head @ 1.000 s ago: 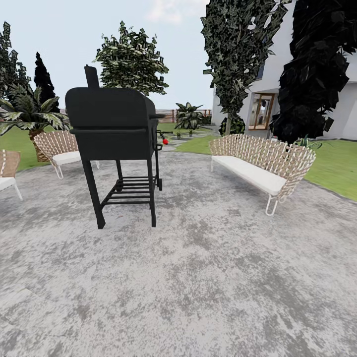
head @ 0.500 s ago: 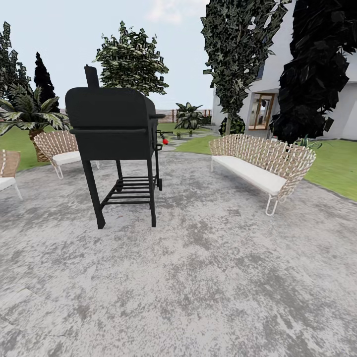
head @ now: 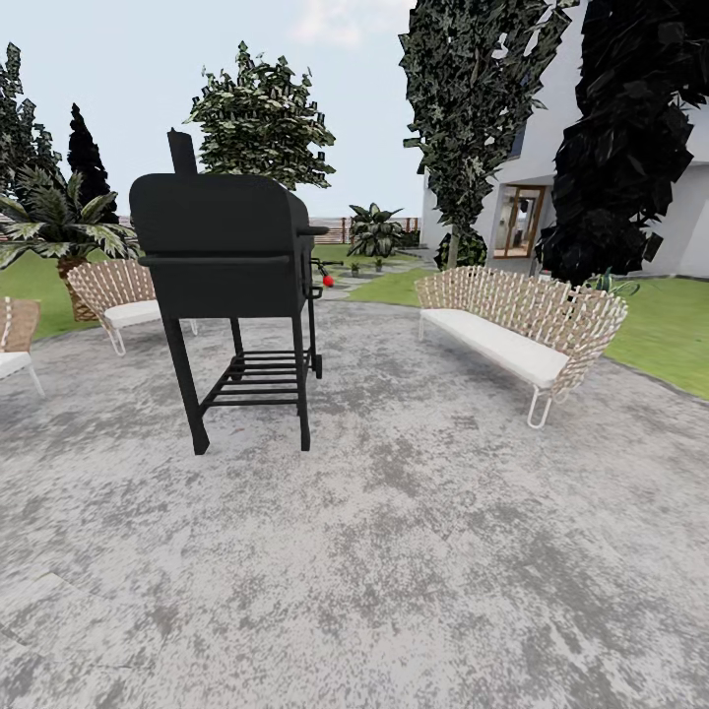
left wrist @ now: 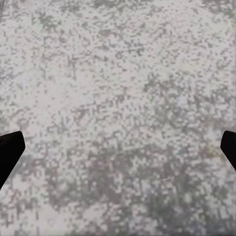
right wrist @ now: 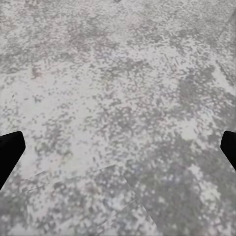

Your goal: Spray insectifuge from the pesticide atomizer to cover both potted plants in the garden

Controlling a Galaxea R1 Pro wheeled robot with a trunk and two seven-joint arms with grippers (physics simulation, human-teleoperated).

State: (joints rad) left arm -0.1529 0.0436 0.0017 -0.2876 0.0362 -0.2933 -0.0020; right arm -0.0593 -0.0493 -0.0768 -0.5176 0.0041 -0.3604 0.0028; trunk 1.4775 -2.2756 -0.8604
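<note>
Far across the patio, on the lawn by pale stepping stones, two tiny green plants [head: 354, 266] [head: 378, 263] stand low; they look like the potted plants, too small to be sure. A small red-tipped dark item [head: 327, 280] shows just past the grill's right side; what it is I cannot tell. In the left wrist view my left gripper [left wrist: 118, 152] is open, its dark fingertips [left wrist: 10, 152] wide apart over bare mottled grey paving. My right gripper [right wrist: 118, 152] is open over the same paving, nothing between its fingers [right wrist: 10, 150].
A black barbecue grill [head: 225, 266] stands ahead left on the grey patio [head: 394, 551]. A woven bench [head: 517, 335] sits at the right, woven chairs [head: 118, 295] at the left. A striped-leaf bush [head: 374, 231], trees, a fence and a white house [head: 522, 217] lie beyond.
</note>
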